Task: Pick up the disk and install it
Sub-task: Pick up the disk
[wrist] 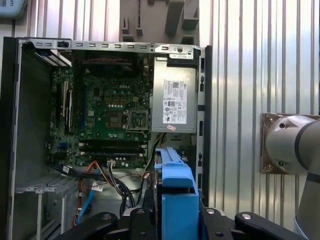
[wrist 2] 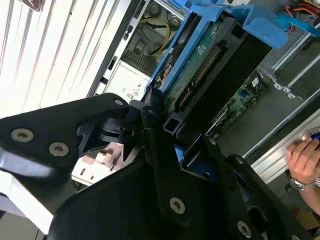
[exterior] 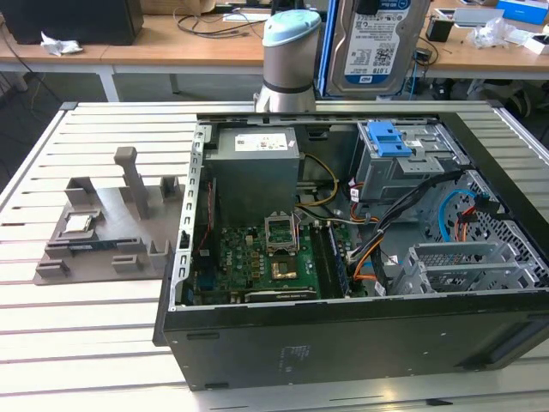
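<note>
My tool (wrist 2: 155,120), a black two-fingered clamp, is closed on the disk (exterior: 377,43), a flat rectangular silver metal hard drive with a white-and-blue label and a blue plastic carrier frame along its edges. In the exterior view the disk hangs on edge, high above the far side of the open black tower computer case (exterior: 343,343), which lies on its side on the ribbed aluminium tabletop (exterior: 86,326). Below the disk in that view sits the grey metal drive cage (exterior: 412,167), with a bare blue plastic bracket (exterior: 390,137) on top.

I judge the drive dense for its size and fully rigid, with smooth metal faces that could slip. In the second wrist view its green circuit board and connector row are exposed and look fragile. The long plastic-framed edges are the safe place to hold, though my fingers (wrist 2: 172,200) press on the broad flat faces, and the frame may flex a little.

My pale grey arm (exterior: 287,60) rises upright behind the case. The first wrist view looks down into the case, onto the green motherboard (wrist: 107,115) and the grey power supply box (wrist: 174,100). A person's hand (wrist 2: 304,157) with a wristwatch shows beyond the case wall
</note>
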Motion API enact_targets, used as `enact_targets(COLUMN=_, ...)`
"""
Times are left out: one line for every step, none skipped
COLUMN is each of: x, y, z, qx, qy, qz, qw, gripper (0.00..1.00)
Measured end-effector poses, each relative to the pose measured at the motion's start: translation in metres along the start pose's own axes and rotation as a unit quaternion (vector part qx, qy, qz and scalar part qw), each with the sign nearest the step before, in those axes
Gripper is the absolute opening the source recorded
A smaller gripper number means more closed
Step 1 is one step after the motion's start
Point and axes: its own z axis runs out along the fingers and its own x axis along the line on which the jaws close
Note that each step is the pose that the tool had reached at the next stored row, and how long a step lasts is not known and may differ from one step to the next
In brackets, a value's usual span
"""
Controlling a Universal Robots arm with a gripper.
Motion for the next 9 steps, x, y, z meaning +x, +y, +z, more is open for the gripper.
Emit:
enact_targets(x=0.0005, y=-0.0008, z=-0.0001, qx=0.0000, qy=0.0000, qz=0.000, qw=1.0000, gripper=0.37)
enact_targets(x=0.0013, y=-0.0021, z=-0.0001, qx=0.0000, qy=0.0000, qz=0.000, qw=1.0000, gripper=0.37)
enact_targets(x=0.0019, y=-0.0030, z=-0.0002, qx=0.0000, qy=0.0000, qz=0.000, qw=1.0000, gripper=0.37)
enact_targets(x=0.0027, y=-0.0043, z=-0.0002, qx=0.0000, qy=0.0000, qz=0.000, qw=1.0000, gripper=0.37)
enact_targets(x=0.0033, y=-0.0052, z=-0.0003, qx=0.0000, qy=0.0000, qz=0.000, qw=1.0000, gripper=0.37)
enact_targets(x=0.0039, y=-0.0060, z=-0.0004, qx=0.0000, qy=0.0000, qz=0.000, qw=1.0000, gripper=0.37)
enact_targets(x=0.0048, y=-0.0074, z=-0.0005, qx=0.0000, qy=0.0000, qz=0.000, qw=1.0000, gripper=0.37)
enact_targets(x=0.0058, y=-0.0088, z=-0.0005, qx=0.0000, qy=0.0000, qz=0.000, qw=1.0000, gripper=0.37)
enact_targets(x=0.0067, y=-0.0101, z=-0.0006, qx=0.0000, qy=0.0000, qz=0.000, qw=1.0000, gripper=0.37)
